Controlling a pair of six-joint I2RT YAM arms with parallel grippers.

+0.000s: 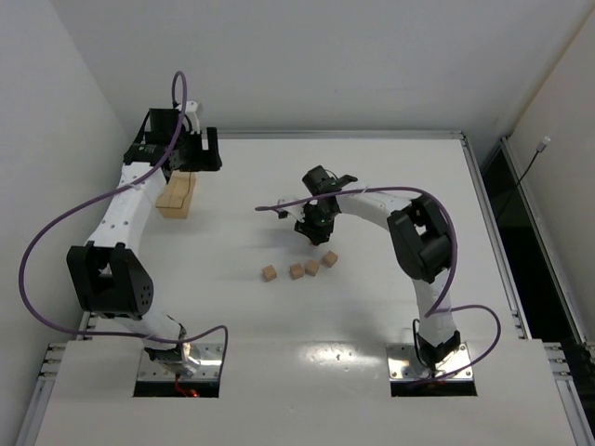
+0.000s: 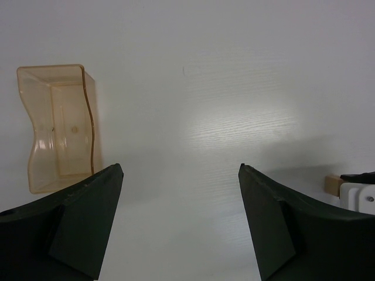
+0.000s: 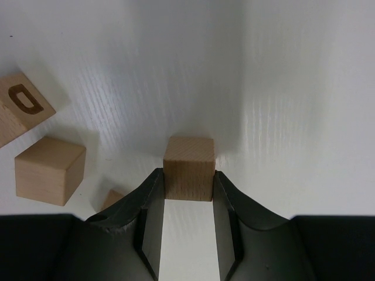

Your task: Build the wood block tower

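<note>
Several small light-tan wooden cubes lie singly in a loose row on the white table, from the leftmost cube (image 1: 269, 272) to the rightmost cube (image 1: 330, 257); none is stacked. My right gripper (image 1: 311, 232) (image 3: 188, 177) hovers just behind that row and is shut on one plain cube (image 3: 188, 168), pinched at the fingertips. The top view hides this cube under the gripper. A plain cube (image 3: 50, 170) and a lettered cube (image 3: 17, 108) lie to its left. My left gripper (image 1: 204, 149) (image 2: 180, 167) is open and empty at the far left.
A rectangular light tray (image 1: 177, 196) lies under the left gripper at the back left; in the left wrist view it shows as a translucent amber box (image 2: 55, 126). The table's raised edge (image 1: 479, 177) runs along the right side.
</note>
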